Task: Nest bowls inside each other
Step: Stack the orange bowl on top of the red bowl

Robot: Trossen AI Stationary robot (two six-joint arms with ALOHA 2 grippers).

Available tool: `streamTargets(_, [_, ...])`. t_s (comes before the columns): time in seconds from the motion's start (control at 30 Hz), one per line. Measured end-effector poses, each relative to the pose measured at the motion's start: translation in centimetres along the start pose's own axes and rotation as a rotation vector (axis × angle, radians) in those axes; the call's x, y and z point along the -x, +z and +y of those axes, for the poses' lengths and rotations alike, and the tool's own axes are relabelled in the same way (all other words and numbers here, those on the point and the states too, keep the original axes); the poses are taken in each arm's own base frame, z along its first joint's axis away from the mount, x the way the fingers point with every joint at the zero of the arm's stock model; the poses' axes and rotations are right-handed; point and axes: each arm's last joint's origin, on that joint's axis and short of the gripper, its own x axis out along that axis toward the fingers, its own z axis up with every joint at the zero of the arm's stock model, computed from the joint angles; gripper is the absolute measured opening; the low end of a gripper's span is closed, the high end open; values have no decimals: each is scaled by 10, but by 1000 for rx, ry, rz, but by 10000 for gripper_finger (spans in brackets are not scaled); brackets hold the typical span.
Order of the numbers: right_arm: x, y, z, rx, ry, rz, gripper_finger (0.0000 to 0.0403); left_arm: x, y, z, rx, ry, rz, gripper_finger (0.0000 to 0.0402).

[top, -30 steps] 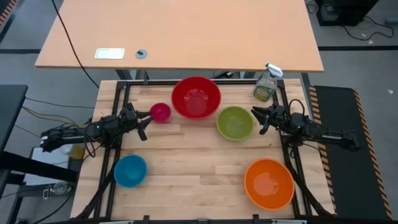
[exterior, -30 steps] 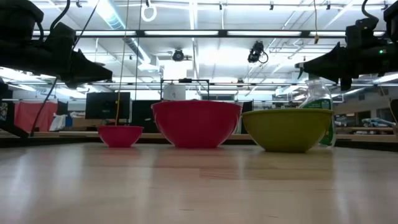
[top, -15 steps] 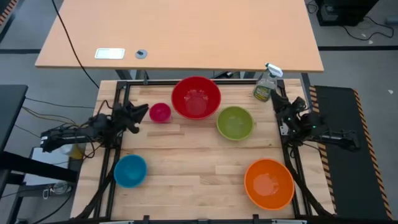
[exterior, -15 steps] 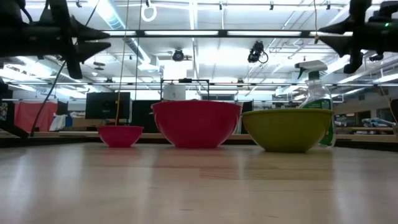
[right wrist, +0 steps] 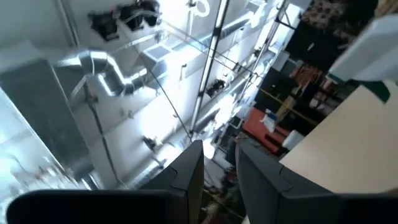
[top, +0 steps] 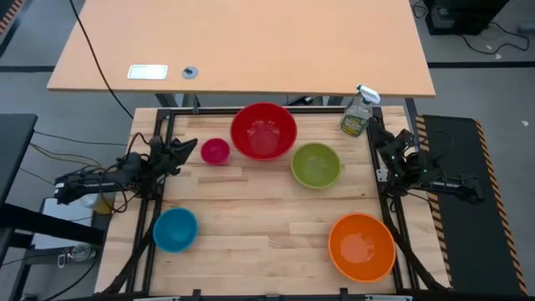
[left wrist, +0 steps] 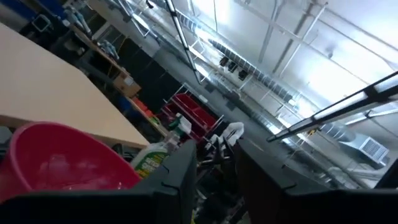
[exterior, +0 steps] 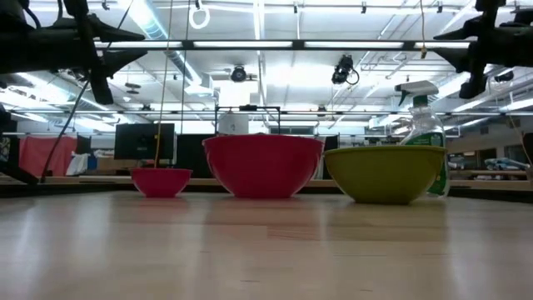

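Five bowls stand on their bases on the wooden table: red [top: 263, 131] at the far middle, small pink [top: 215, 151] to its left, green [top: 316, 165] right of centre, blue [top: 175, 229] near left, orange [top: 361, 247] near right. My left gripper [top: 191, 149] hangs in the air just left of the pink bowl, tipped upward, open by a narrow gap [left wrist: 214, 183] with nothing in it. My right gripper [top: 374, 134] hangs near the table's right edge, right of the green bowl, also tipped upward and open [right wrist: 219, 180] on nothing. In the low view both grippers [exterior: 133, 57] [exterior: 450, 33] are high above the bowls.
A clear spray bottle [top: 358, 113] stands at the far right corner, close to my right gripper. A black frame rail [top: 159, 134] runs around the table's edges. Bare wood [top: 259, 226] lies between the blue and orange bowls. A tan desk [top: 251, 50] stands beyond the far edge.
Both grippers have risen, tipped upward and rolled about their own axes. The left one has drawn slightly toward the far edge beside the pink bowl. The right one has swung away from the green bowl toward the right edge and the spray bottle. The bowls have stayed put.
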Motion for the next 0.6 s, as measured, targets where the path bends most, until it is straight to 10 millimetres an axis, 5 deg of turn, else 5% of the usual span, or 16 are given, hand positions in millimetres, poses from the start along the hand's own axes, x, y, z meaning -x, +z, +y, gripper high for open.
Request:
streamTargets(0.13, [-1, -2, 1, -40, 14, 51, 102, 0, 7, -4, 47, -8, -80, 114])
streamTargets(0.3, [-11, 1, 19, 73, -47, 317, 92, -6, 15, -11, 12, 68, -90, 114])
streamTargets(0.43, [-20, 9, 43, 211, -115, 680, 86, -21, 22, -23, -54, 154, 7, 118])
streamTargets(0.6, [-23, 4, 65, 296, -36, 1352, 85, -44, 30, -41, -160, 252, 136, 149])
